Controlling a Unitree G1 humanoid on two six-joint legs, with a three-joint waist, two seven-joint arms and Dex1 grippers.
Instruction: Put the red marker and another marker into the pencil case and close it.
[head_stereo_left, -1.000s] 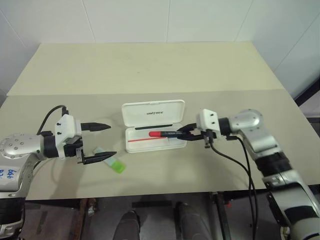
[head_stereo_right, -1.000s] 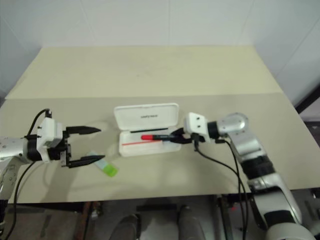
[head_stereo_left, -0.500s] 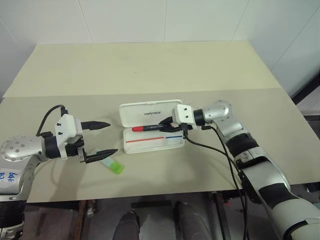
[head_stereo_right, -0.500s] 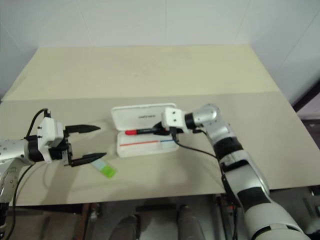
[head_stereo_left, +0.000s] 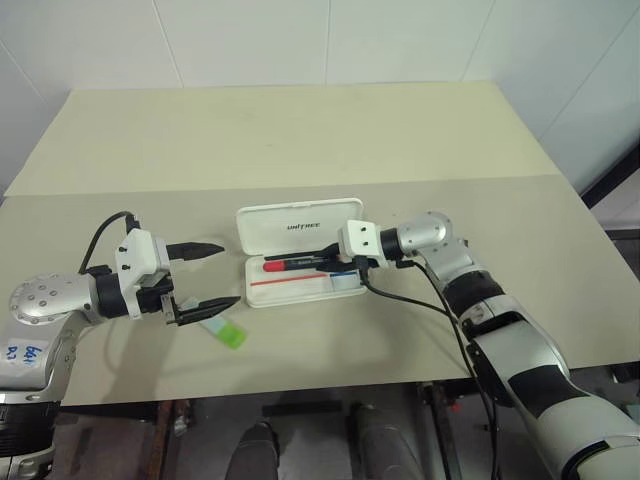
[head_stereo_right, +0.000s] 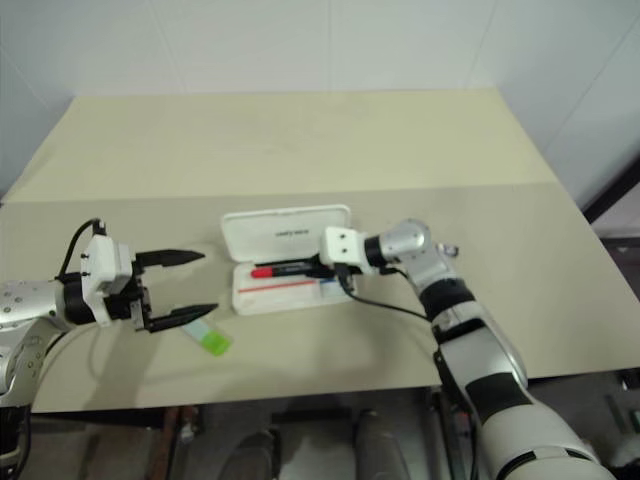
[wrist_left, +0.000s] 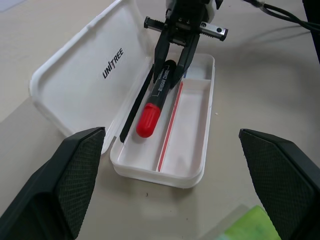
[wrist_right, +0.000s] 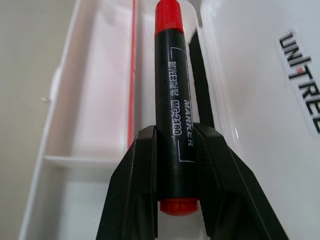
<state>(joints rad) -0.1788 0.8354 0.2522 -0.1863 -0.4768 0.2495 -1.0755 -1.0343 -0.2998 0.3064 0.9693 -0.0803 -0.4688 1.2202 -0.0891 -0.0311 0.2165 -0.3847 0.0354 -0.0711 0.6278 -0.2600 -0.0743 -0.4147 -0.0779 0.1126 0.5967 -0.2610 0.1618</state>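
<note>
The white pencil case (head_stereo_left: 298, 226) lies open in the middle of the table, its UNITREE lid flat behind the tray (wrist_left: 197, 150). My right gripper (head_stereo_left: 330, 262) is shut on the red marker (wrist_right: 172, 105), holding it level just over the tray's rear part along the hinge, red cap (head_stereo_left: 272, 266) pointing left. My left gripper (head_stereo_left: 228, 274) hangs open left of the case, holding nothing. Just below and in front of its nearer finger, the other marker (head_stereo_left: 226, 331), pale with a lime-green cap, lies on the table.
A thin black pen (wrist_left: 137, 107) and a thin red-and-blue pencil (wrist_left: 170, 125) lie in the tray. The beige table (head_stereo_left: 300, 140) stretches far behind the case, and its front edge runs close below the green-capped marker. A black cable (head_stereo_left: 420, 300) trails from my right wrist.
My right gripper has carried the red marker leftward along the case and slightly down, to the hinge side of the tray. The left gripper has stayed put, still open.
</note>
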